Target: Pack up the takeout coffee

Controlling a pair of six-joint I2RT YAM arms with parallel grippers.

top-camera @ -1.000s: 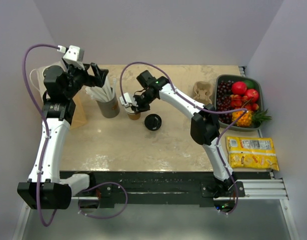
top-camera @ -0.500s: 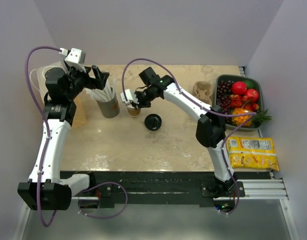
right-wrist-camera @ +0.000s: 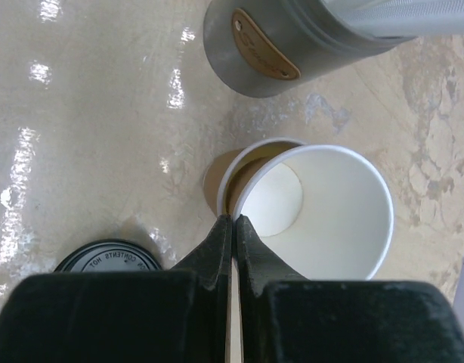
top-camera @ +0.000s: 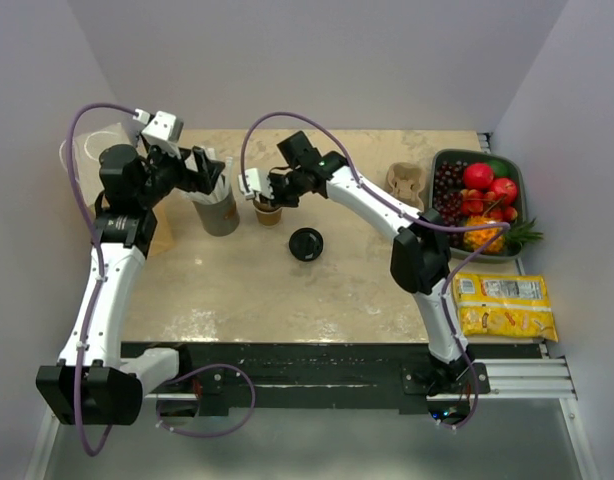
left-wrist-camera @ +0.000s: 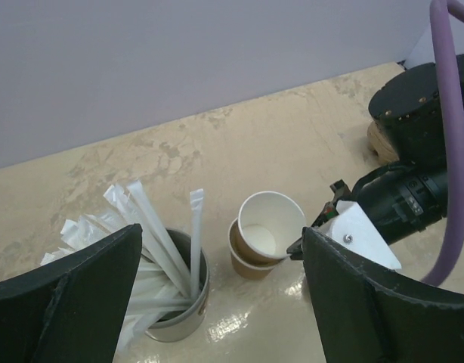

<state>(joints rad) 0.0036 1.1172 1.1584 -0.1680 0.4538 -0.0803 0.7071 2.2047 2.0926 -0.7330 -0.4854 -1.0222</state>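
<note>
We see the right gripper [right-wrist-camera: 233, 221] pinched shut on the near rim of the lidless cup [right-wrist-camera: 330, 219], which sits tilted inside a second brown cup [right-wrist-camera: 214, 178] on the table [top-camera: 387, 290]. Near them, toward the arm bases, stands the takeout coffee [top-camera: 306, 244], only its black lid showing, touched by neither gripper. The left gripper [top-camera: 205, 168] hovers with jaws spread wide over the grey cup of straws [top-camera: 219, 213], holding nothing.

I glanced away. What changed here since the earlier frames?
The right gripper closed on the rim of the lidless cup and drew away toward the far edge, tipping that cup up out of the brown cup under it. The left gripper stayed open over the straws; the black lid stayed put.
</note>
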